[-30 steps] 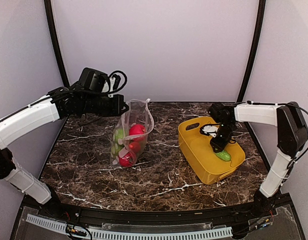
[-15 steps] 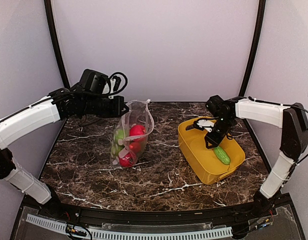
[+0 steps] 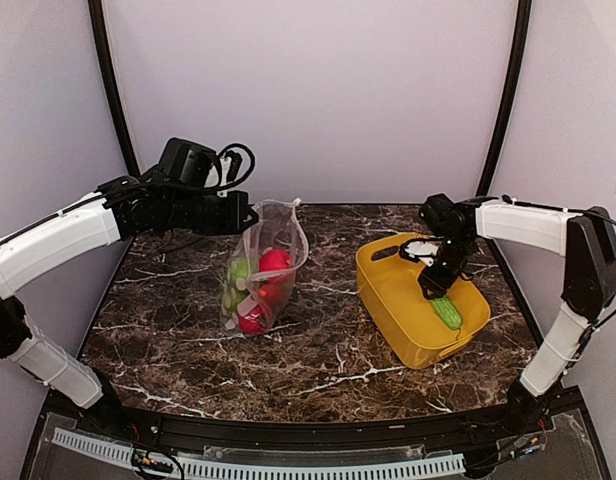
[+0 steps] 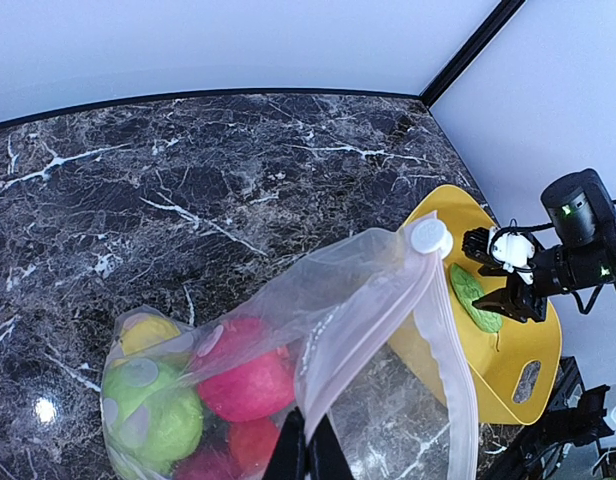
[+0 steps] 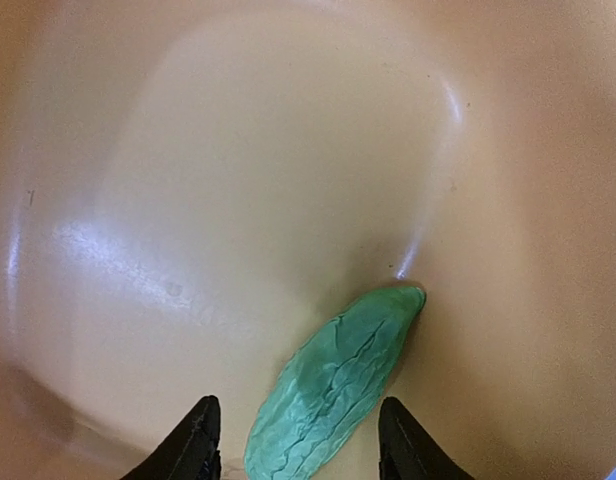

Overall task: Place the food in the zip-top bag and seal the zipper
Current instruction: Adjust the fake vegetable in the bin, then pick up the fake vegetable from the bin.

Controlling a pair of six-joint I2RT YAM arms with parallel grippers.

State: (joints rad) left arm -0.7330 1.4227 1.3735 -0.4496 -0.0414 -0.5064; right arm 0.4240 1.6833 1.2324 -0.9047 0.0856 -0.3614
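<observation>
Clear plastic, printed with pale spots, formed the floppy zip-top bag (image 3: 264, 268) (image 4: 338, 300) that stood upright left of centre on the dark marble bench (image 3: 318, 350), its mouth lifted and gaping. The left hand (image 3: 250, 215) (image 4: 308, 452) was clenched on the upper edge of the bag, pinching the film between its closed fingers and holding that edge above the bench. The pinkish-red zipper strip (image 4: 441, 322) ran unsealed along the free side of the mouth, with a white round slider (image 4: 428, 237) at its top end. Inside the bag lay a red ball-shaped toy fruit (image 3: 273, 260) (image 4: 250, 380), a green round toy piece (image 3: 236, 272) (image 4: 153, 410) and a small yellow toy piece (image 4: 146, 332), heaped together at the bottom. Well apart to the right sat the yellow plastic tub (image 3: 383, 290) (image 4: 488, 372) (image 5: 238, 180), and on its floor rested a green ridged toy vegetable (image 3: 447, 311) (image 4: 473, 295) (image 5: 338, 385). The right hand (image 3: 435, 288) (image 5: 300, 440) was lowered into the tub, released, its two black fingers (image 5: 196, 445) spread on either side of the near end of the vegetable, with a gap showing on each side.
</observation>
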